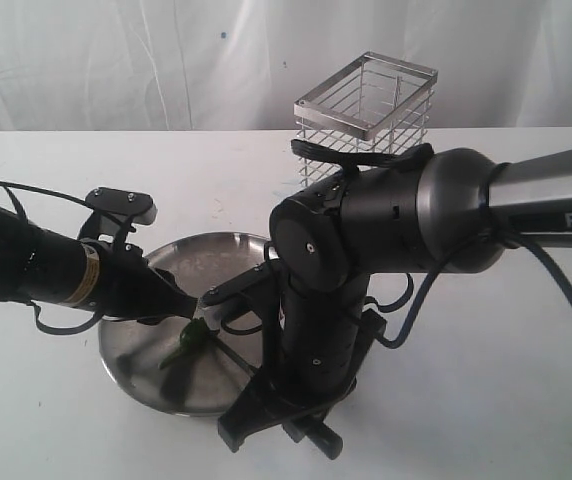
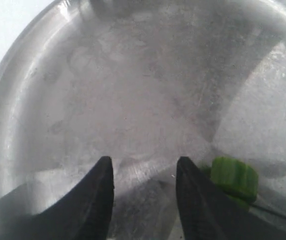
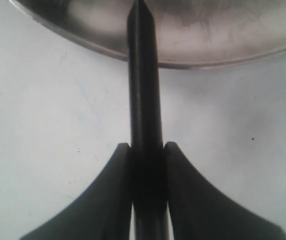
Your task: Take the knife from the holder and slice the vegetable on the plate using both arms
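Observation:
The steel plate [image 1: 134,348] lies on the white table with the green vegetable [image 1: 187,346] on it. My left gripper [image 1: 192,308] hovers low over the plate, just behind the vegetable. In the left wrist view that gripper [image 2: 144,165] is open with bare plate [image 2: 133,75] between its fingers, and a cut green piece of vegetable [image 2: 234,178] lies just outside one finger. My right gripper [image 3: 146,147] is shut on the black knife [image 3: 143,75]. The knife's blade reaches over the plate to the vegetable. The wire holder [image 1: 366,108] stands behind the right arm.
The bulky right arm [image 1: 366,235] reaches across the middle and hides the plate's right side and the holder's base. White table [image 1: 486,400] surrounds the plate, and a white curtain hangs at the back.

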### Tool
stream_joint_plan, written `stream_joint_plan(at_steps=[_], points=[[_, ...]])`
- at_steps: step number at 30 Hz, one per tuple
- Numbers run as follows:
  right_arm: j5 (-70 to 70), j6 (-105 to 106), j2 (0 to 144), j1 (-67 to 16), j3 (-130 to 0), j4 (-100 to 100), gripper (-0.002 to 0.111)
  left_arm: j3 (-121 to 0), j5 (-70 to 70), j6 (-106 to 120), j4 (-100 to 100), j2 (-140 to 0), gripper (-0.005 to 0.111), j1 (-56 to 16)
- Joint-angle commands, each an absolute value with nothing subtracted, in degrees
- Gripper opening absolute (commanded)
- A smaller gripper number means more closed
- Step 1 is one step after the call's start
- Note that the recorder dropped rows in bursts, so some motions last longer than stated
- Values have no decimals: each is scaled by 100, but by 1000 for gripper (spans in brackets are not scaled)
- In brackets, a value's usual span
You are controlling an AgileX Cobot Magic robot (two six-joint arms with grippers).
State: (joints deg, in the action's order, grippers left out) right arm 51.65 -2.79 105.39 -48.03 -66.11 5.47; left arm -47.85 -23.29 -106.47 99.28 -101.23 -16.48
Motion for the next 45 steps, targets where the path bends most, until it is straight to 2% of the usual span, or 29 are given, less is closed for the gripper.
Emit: stream_joint_plan(at_steps=[1, 25, 29, 36, 45], points=[[5155, -322, 10539, -4790, -6617, 506, 0, -4806, -2314, -10626, 9995, -10249, 45, -1670], [5153, -322, 10539, -4790, -6617, 506, 0, -4918, -2546, -10522, 9995, -10204, 45, -1670], [5153, -322, 10539, -4790, -6617, 506, 0, -4918, -2533, -10522, 9995, -10474, 51, -1670], [5153, -322, 10539, -4790, -6617, 506, 0, -4879, -2562, -10511, 9995, -10850, 52, -1670], [5153, -322, 10539, -4790, -6617, 506, 0, -4879, -2308, -10455, 9995, -9931, 52, -1670]])
